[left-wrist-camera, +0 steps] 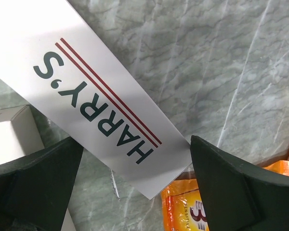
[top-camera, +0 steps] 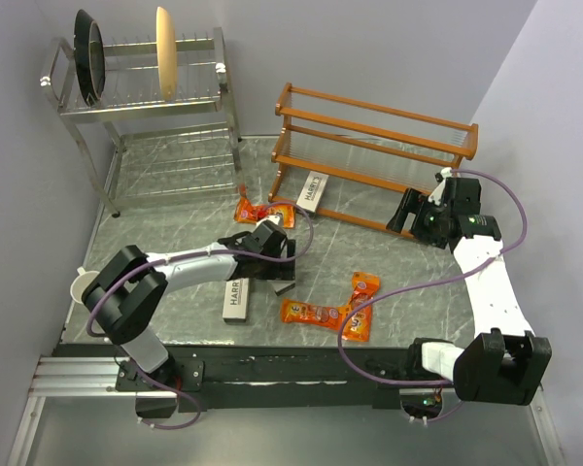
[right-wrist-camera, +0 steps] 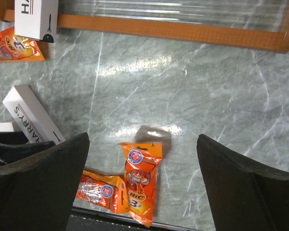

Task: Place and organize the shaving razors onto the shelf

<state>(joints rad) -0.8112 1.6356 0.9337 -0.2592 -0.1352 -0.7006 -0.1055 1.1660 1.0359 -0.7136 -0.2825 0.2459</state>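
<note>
Left gripper [left-wrist-camera: 135,144] is down over a HARRY'S box [left-wrist-camera: 96,96] well out in front of the shelf [top-camera: 374,136]. Its fingers are spread wide, one either side of the box's end. It straddles the box without squeezing, so nothing is gripped. This looks like the pick-up step: line up, close, lift.

It's crowded here. A second box [top-camera: 237,298] lies just beside the first, on the side away from the shelf. An orange pack [top-camera: 257,211] sits between the gripper and the shelf's left end. The pinch has to catch one box only, and the lift has to clear that pack on the way in.

At the shelf's right end, the right gripper [top-camera: 411,209] hovers just in front of the bottom rail. Its fingers are wide apart and empty, with table and orange packs showing between them.

A third box [top-camera: 313,191] rests on the shelf's lowest rail toward the left end; whether it sits fully on, I can't tell. A pair of orange packs [top-camera: 316,313] lies touching each other, well out in front of the shelf's middle and close to the table's near edge.

The rails to the right of the third box look free, so that's the landing space. The steel dish rack [top-camera: 141,97] stands off the shelf's left end, well apart from the approach.
</note>
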